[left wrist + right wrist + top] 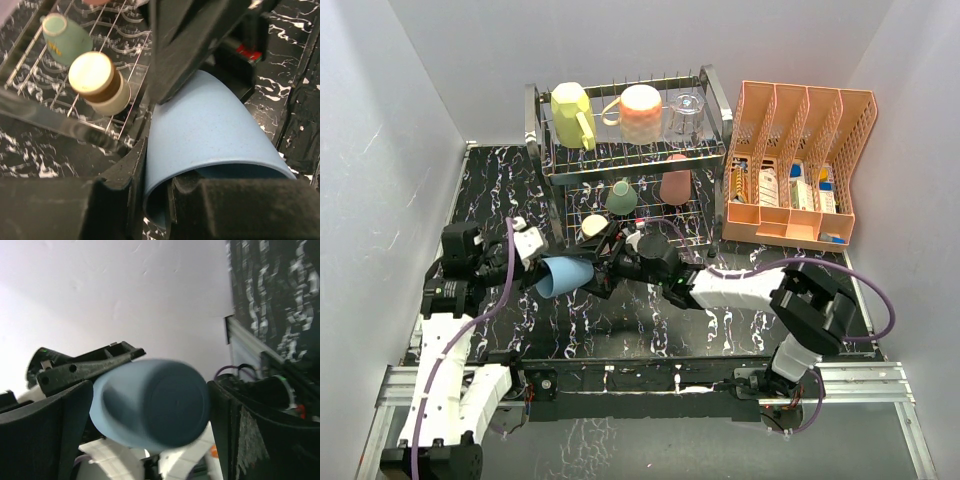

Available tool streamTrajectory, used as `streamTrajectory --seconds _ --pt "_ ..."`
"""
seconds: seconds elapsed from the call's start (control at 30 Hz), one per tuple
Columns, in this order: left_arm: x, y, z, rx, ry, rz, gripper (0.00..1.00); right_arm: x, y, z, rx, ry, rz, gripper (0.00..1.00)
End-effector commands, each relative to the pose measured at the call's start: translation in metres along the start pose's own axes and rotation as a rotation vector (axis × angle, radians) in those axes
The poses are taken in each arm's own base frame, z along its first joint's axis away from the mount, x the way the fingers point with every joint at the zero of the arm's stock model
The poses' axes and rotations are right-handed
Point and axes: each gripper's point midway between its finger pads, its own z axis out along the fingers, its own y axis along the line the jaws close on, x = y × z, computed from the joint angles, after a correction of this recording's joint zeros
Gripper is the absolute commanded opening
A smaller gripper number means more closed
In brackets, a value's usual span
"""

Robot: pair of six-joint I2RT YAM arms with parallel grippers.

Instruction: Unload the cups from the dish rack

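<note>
**A:** Edges, room to move?

**B:** The black, white-veined bench (750,330) is boxed by pale walls (380,150) on the left, back and right. The chrome wire dish rack (718,95) stands at back centre, with an orange mesh file organiser (800,120) just beside it on the right. There is bare bench in front of the organiser and along the near edge.

**A:** Fingers?

**B:** The blue cup (565,276) is held on its side just in front of the rack's lower tier, mouth toward the left arm. It clears the bench. The left fingers (115,200) pinch the rim wall, one outside and one inside the mouth. The right fingers (50,430) are spread wide, either side of the closed end.

**A:** Materials, shapes?

**B:** The blue cup is matte, faintly speckled and tapered. The rack's rails are glossy.
- **Upper tier:** pale yellow mug (573,112), peach-pink mug (640,112) and clear glass (685,112).
- **Lower tier:** teal-green cup (620,195) and salmon-red cup (675,185), both base-up.
- **Front left of the lower tier:** brown-and-white cup (594,226), cream base with a brown band, near the blue cup.
</note>
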Motion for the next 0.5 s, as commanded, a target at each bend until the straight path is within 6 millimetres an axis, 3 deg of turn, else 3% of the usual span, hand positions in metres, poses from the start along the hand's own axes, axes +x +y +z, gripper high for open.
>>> streamTrajectory --seconds 0.0,0.23,0.47 --pt "0.011 0.019 -0.005 -0.098 0.115 -0.174 0.0 -0.029 0.021 -0.019 0.042 -0.17 -0.198 0.98" --pt "0.068 0.061 -0.024 -0.249 0.458 -0.339 0.0 -0.088 0.01 -0.07 0.22 -0.412 -0.414 0.98" --pt "0.121 0.094 -0.065 -0.399 0.631 -0.438 0.0 -0.117 0.002 -0.111 0.355 -0.552 -0.598 0.98"
